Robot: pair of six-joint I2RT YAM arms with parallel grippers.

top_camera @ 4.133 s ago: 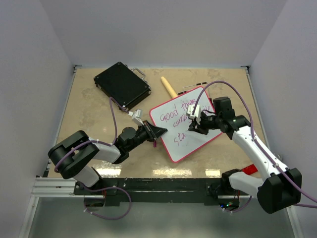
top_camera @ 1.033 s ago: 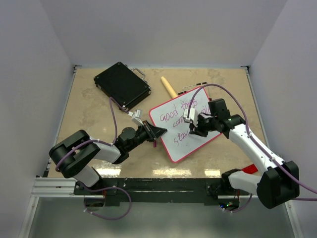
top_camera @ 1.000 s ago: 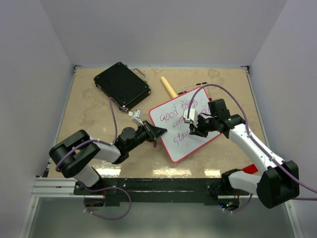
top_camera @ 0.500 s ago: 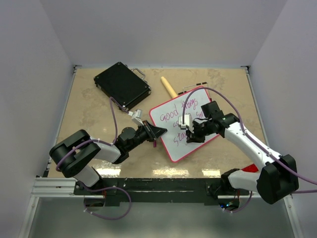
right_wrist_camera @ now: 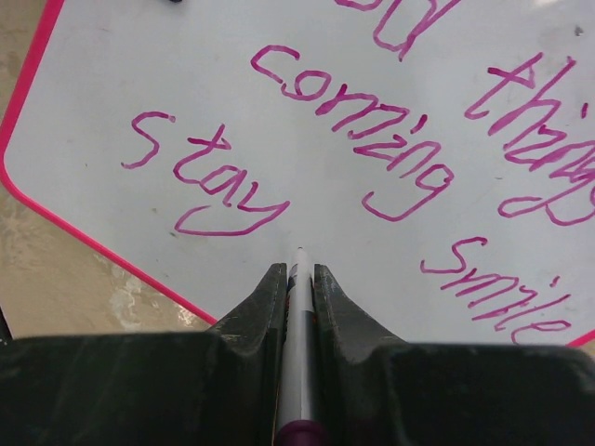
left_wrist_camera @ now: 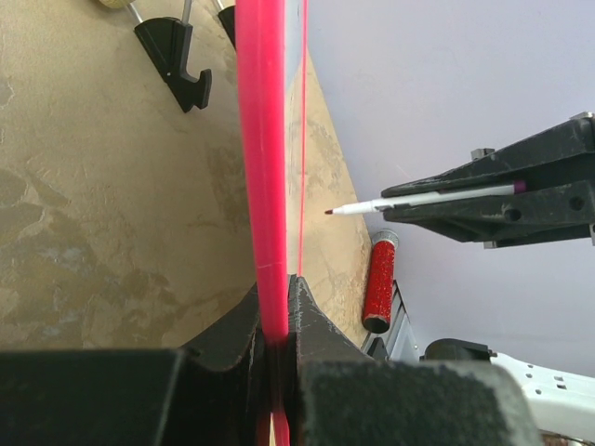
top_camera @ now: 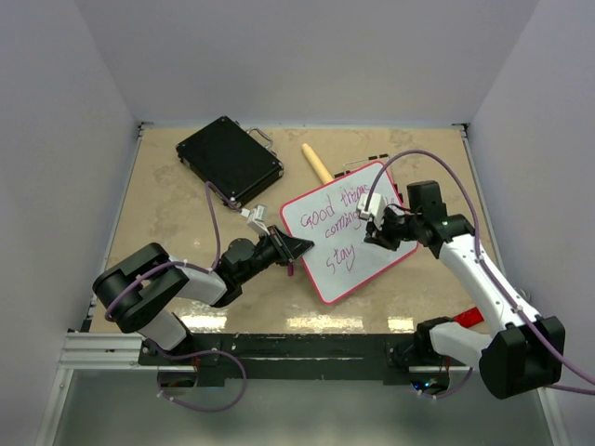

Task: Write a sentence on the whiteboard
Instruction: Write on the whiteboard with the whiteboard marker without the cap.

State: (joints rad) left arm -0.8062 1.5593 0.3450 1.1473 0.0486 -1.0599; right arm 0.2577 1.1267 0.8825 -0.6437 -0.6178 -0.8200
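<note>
one whiteboard (top_camera: 369,266), one sentence (right_wrist_camera: 358,116) of five words, left gripper (left_wrist_camera: 276,311) pinched shut on its rim, right gripper (right_wrist_camera: 297,274) pinching one marker (right_wrist_camera: 298,321)

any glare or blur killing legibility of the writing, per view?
Top external: glare patches on the table at its near edge; sentence small, partly behind the right claw. Right wrist: sentence sharp, no glare, marker soft. Left wrist: whiteboard edge-on, rim oversaturated, writing unseen.
</note>
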